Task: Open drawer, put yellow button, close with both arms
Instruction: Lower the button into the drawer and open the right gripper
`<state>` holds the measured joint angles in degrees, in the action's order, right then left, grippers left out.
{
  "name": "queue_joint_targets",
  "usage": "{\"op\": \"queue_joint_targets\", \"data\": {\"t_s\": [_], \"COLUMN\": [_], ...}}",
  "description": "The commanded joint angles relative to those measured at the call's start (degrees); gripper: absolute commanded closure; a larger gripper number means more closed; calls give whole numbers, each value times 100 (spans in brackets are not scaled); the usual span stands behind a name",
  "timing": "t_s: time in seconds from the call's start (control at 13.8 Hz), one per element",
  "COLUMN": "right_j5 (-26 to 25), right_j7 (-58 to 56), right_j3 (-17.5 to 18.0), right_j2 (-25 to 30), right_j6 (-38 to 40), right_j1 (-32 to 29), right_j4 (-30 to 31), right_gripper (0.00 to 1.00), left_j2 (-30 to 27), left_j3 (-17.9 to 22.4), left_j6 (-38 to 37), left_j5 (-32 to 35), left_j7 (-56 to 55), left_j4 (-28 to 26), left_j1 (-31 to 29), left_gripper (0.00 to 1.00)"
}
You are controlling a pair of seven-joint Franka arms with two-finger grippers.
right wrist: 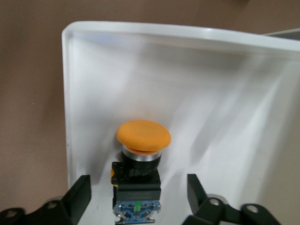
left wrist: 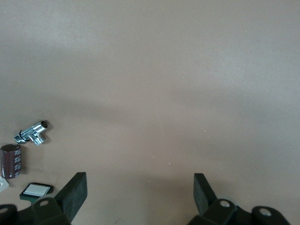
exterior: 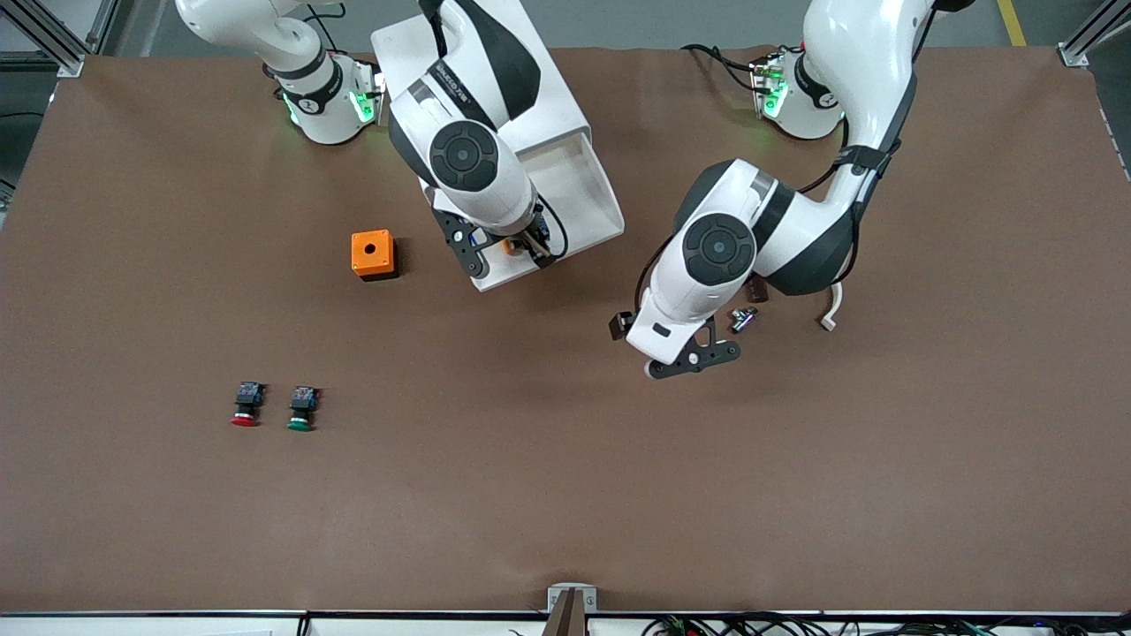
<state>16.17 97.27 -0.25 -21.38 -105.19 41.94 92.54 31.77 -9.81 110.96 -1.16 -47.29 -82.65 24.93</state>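
Note:
The drawer [exterior: 588, 190] stands pulled out of the white cabinet [exterior: 539, 97] toward the front camera. The yellow button [right wrist: 142, 161] lies on the drawer's white floor [right wrist: 211, 93] near a corner, its cap pointing away from the wrist. In the front view only an orange bit of the button [exterior: 511, 247] shows under the right hand. My right gripper [right wrist: 138, 190] is open over the drawer, one finger on each side of the button's black body, neither touching it. It shows in the front view too [exterior: 521, 252]. My left gripper [left wrist: 139, 185] is open and empty over bare table [exterior: 694, 358], beside the drawer.
An orange cube with a round hole [exterior: 372, 254] stands beside the drawer. A red-capped button [exterior: 245, 405] and a green-capped one [exterior: 302, 409] lie nearer the front camera. A metal fitting [left wrist: 33, 132], a brown cylinder [left wrist: 11, 161] and a small chip [left wrist: 36, 190] lie by the left gripper.

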Motion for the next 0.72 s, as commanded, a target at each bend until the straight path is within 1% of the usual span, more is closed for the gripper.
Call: {"op": "queue_joint_targets", "data": {"t_s": [0.0, 0.14, 0.29, 0.51, 0.58, 0.65], "right_j5": [114, 114, 114, 53, -17, -191], "right_j7": [-41, -59, -215, -1312, -1629, -2145], "right_j3": [-106, -115, -124, -124, -124, -124], "right_j2": [230, 388, 668, 1257, 1389, 1591], "right_j6": [839, 1595, 2228, 2880, 3021, 3161], "right_j1": [-63, -325, -606, -1142, -1301, -1485], "right_j4": [-393, -824, -1027, -967, -958, -940], "right_gripper": [0, 0, 0, 0, 0, 0], "left_j2": [-145, -110, -40, -22, 5, 14], "left_j3": [-12, -12, -12, -12, -20, -21], "left_j6": [31, 57, 84, 101, 101, 101], "left_j5": [116, 107, 107, 98, 81, 55], "left_j7": [-69, -87, -96, -139, -192, -219], "left_j4": [-173, -164, -138, -129, -129, -129], "left_j1": [3, 47, 91, 231, 231, 310], "left_gripper": [0, 0, 0, 0, 0, 0]}}
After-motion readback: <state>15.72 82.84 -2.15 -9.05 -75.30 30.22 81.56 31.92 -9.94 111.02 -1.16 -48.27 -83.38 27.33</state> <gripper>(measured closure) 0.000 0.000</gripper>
